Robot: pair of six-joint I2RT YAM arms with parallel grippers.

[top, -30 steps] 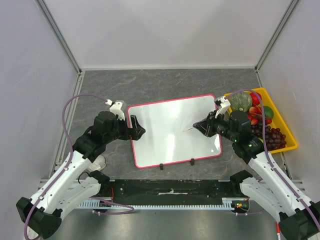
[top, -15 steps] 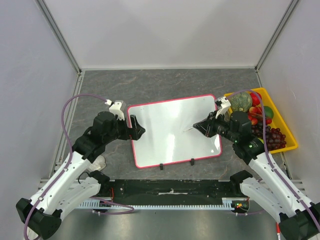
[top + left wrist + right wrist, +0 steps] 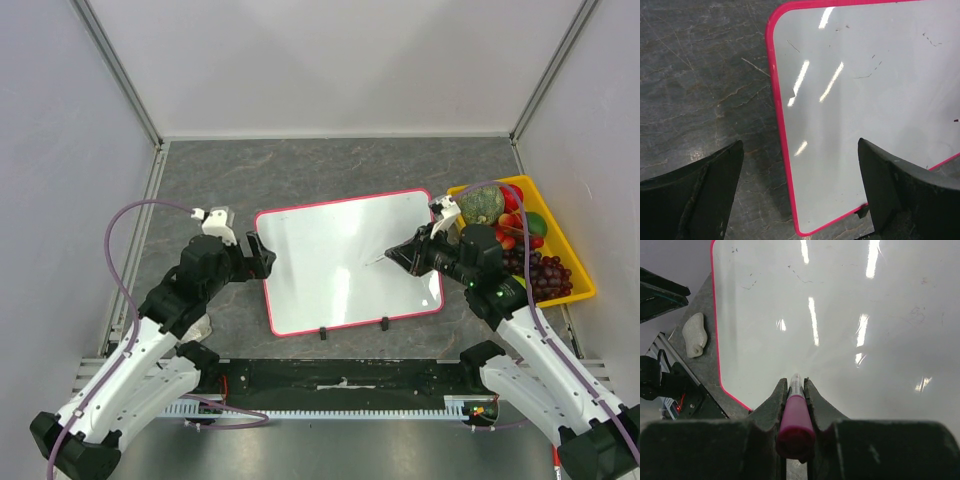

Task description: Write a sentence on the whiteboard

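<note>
The whiteboard (image 3: 330,260) lies flat mid-table, white with a pink-red rim. No sentence is in view; the surface (image 3: 840,305) shows only faint stray marks. My left gripper (image 3: 258,254) hovers open at the board's left edge, and in the left wrist view its fingers straddle the rim near the board's corner (image 3: 800,150) without touching the board (image 3: 865,100). My right gripper (image 3: 400,252) is over the board's right half, shut on a magenta marker (image 3: 796,415). The marker's tip (image 3: 375,260) points down at the white surface just ahead of the jaws (image 3: 796,382).
A yellow tray (image 3: 578,288) of fruit stands just right of the board, close behind my right wrist. Two black clips (image 3: 324,333) sit on the board's near edge. A small white lump (image 3: 694,335) lies on the grey table off the board's left side.
My left arm has drawn back to the left, its open gripper moving off the board's left edge. The right gripper and marker have stayed put.
</note>
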